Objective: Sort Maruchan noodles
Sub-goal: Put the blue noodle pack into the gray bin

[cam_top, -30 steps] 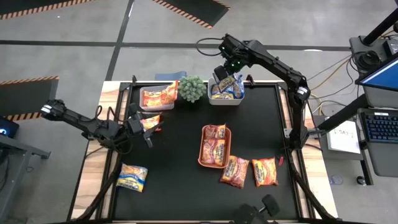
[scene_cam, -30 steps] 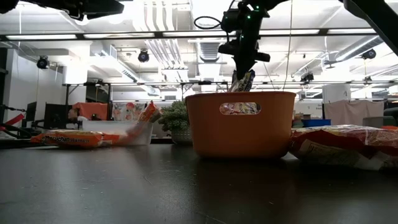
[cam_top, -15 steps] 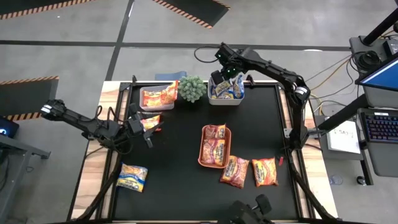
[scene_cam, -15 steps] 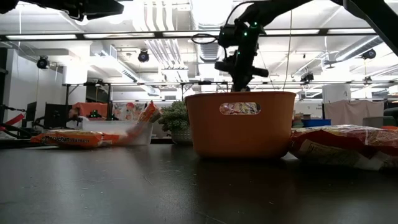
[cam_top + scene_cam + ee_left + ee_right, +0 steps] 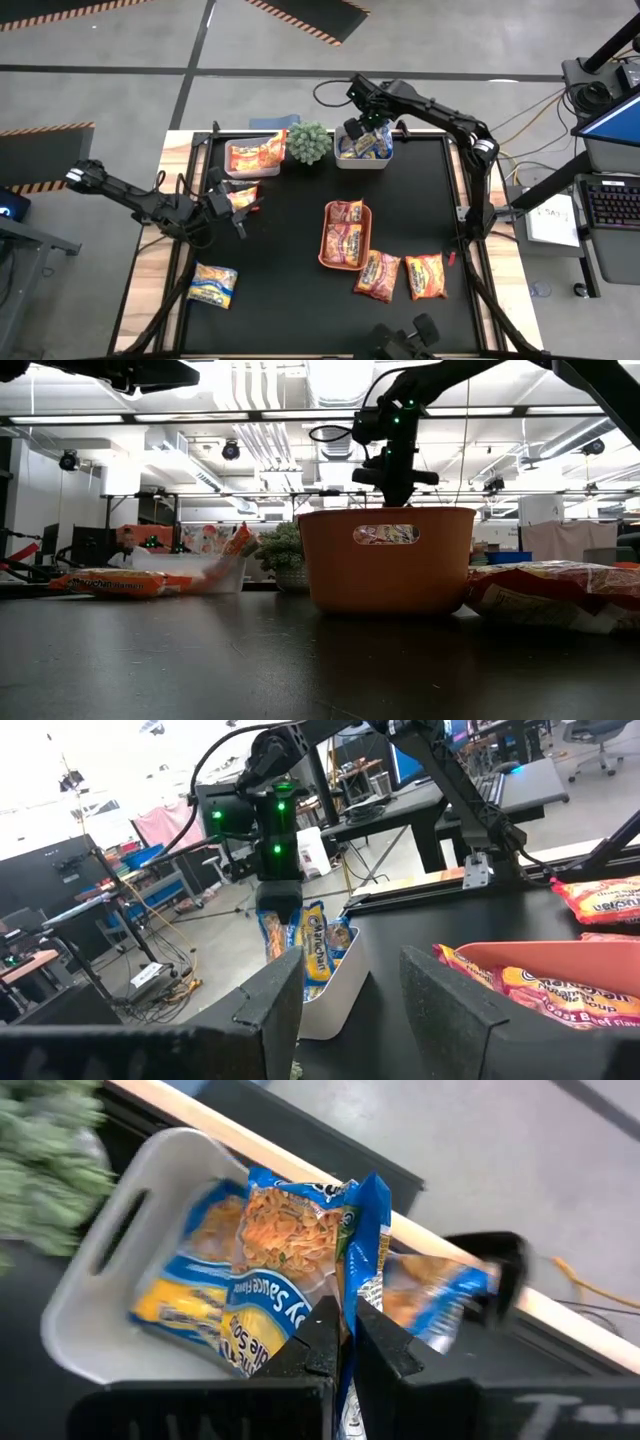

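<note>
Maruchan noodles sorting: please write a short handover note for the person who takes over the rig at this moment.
Right gripper: jaws shut on a yellow-and-blue packet, upright at the far-right white bin, not released.
Left gripper: jaws open and holding nothing, at the table's left edge beside an orange packet.
Done: orange packets in the far-left white bin, yellow-and-blue ones in the far-right bin, reddish packets in the orange tray.
Left: release the held packet; sort the orange packet by the left gripper, the yellow-and-blue packet near the front left, and two loose packets in front of the tray.
</note>
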`<action>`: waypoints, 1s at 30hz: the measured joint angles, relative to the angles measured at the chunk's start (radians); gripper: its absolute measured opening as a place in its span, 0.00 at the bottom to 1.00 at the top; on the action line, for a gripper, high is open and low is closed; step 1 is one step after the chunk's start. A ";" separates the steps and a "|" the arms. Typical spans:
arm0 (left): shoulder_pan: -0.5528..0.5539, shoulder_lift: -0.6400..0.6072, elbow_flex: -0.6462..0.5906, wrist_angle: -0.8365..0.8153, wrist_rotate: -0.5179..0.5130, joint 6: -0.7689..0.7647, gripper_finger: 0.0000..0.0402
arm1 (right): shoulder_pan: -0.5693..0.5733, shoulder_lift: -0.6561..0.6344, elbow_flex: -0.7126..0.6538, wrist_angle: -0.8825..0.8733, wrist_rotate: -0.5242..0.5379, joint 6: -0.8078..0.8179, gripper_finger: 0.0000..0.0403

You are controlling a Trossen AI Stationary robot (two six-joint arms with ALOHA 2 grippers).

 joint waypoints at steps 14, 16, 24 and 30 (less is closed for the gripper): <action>0.000 0.008 0.000 0.001 0.000 -0.001 0.37 | 0.003 0.030 -0.079 0.117 -0.093 0.019 0.02; 0.000 0.011 0.000 0.000 0.000 -0.001 0.37 | 0.003 0.033 -0.091 0.117 -0.080 0.017 0.02; 0.000 0.014 0.000 0.001 0.000 0.002 0.37 | 0.005 0.035 -0.103 0.115 -0.041 -0.009 0.16; 0.000 0.027 0.000 0.002 0.000 0.003 0.37 | 0.003 0.035 -0.060 0.111 -0.010 -0.046 0.27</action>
